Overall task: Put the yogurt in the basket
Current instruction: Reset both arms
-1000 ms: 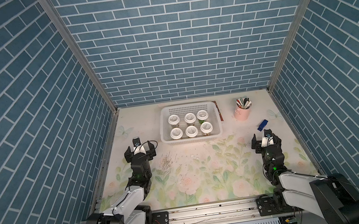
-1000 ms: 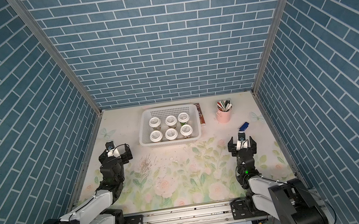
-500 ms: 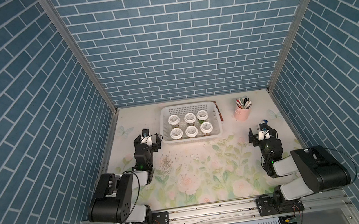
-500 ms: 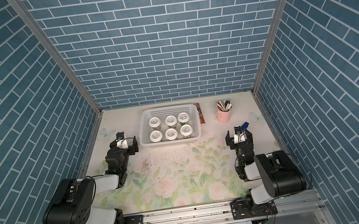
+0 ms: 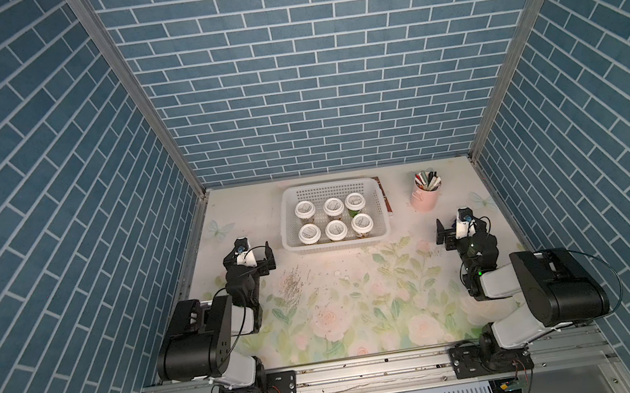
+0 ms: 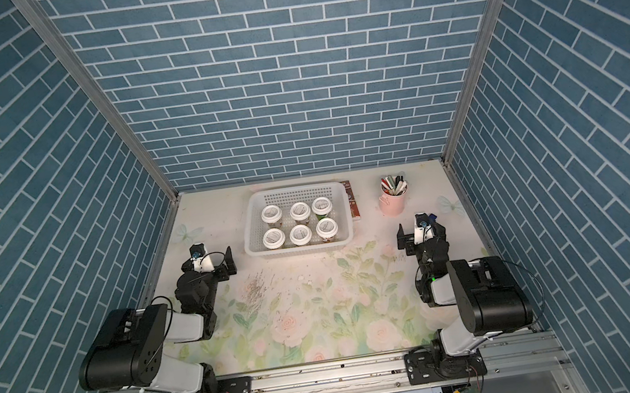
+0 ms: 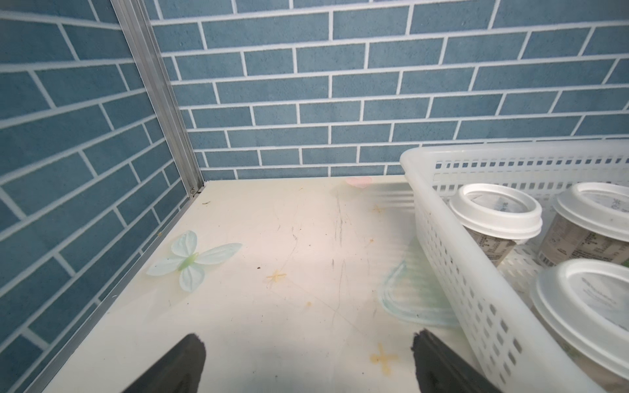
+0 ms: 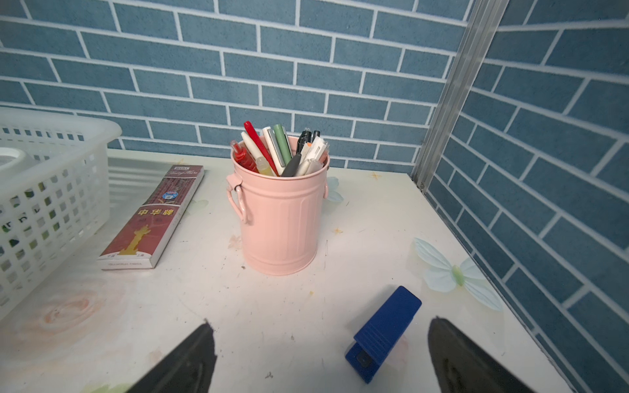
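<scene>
Six yogurt cups (image 5: pixel 333 207) stand inside the basket (image 5: pixel 288 226). The left gripper (image 7: pixel 308 347) and right gripper (image 8: pixel 323 330) are wide open, holding nothing. Each cup looks light and squashy (easy to dent), so grab its sides gently.

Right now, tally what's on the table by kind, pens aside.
yogurt cups: 6
basket: 1, holding all six cups
pink pen cup: 1
red box: 1
blue plastic clip: 1
Total: 10
</scene>
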Controlling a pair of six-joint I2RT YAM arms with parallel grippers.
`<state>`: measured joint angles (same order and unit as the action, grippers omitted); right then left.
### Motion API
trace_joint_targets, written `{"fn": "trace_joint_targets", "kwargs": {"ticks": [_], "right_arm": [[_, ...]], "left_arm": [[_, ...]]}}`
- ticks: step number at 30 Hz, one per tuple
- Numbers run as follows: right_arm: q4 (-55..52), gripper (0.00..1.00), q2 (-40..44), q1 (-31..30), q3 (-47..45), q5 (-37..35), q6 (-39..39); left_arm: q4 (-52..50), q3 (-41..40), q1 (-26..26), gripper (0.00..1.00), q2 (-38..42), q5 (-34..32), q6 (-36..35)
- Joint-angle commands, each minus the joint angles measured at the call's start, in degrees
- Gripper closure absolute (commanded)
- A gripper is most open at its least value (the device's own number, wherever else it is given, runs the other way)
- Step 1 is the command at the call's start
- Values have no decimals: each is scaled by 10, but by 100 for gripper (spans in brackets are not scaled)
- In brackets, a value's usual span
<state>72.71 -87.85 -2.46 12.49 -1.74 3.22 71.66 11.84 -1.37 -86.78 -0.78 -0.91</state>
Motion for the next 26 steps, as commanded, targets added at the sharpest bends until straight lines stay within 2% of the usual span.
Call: {"fn": "trace_joint_targets", "kwargs": {"ticks": [1, 26], "right_arm": [[0, 0, 1, 1, 3, 4, -10], [-2, 0, 2, -1, 4, 1, -9]], "left_arm": [[15, 4, 3, 0, -2, 3, 10], [13, 4, 3, 0, 1, 2, 10]]}}
